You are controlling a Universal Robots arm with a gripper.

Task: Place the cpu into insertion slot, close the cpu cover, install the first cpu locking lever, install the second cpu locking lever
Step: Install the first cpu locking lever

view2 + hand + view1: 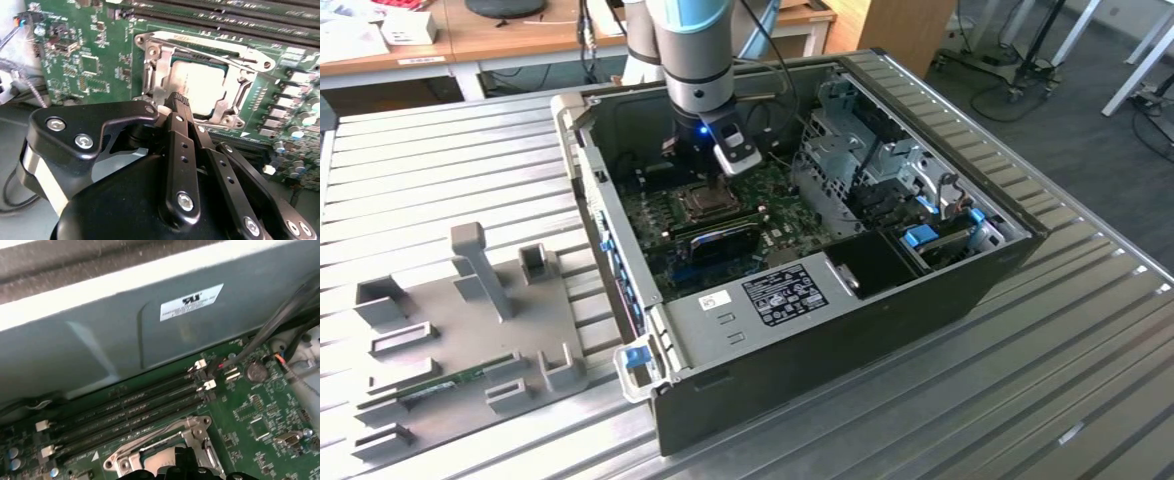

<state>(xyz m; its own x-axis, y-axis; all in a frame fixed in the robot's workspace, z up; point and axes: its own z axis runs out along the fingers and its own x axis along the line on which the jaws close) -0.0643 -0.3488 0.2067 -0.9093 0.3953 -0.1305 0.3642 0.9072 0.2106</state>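
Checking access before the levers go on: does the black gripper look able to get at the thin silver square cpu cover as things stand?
Probably yes. The gripper hangs just beside the cpu cover, which lies over the pale cpu, and nothing stands between them in the second wrist view.

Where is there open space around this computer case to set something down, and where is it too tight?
The ribbed metal table is bare on the exterior view's right of the computer case, and behind the grey fixture plate. Inside the case it is crowded: the gripper sits at the insertion slot, with the memory slots and drive cage close by.
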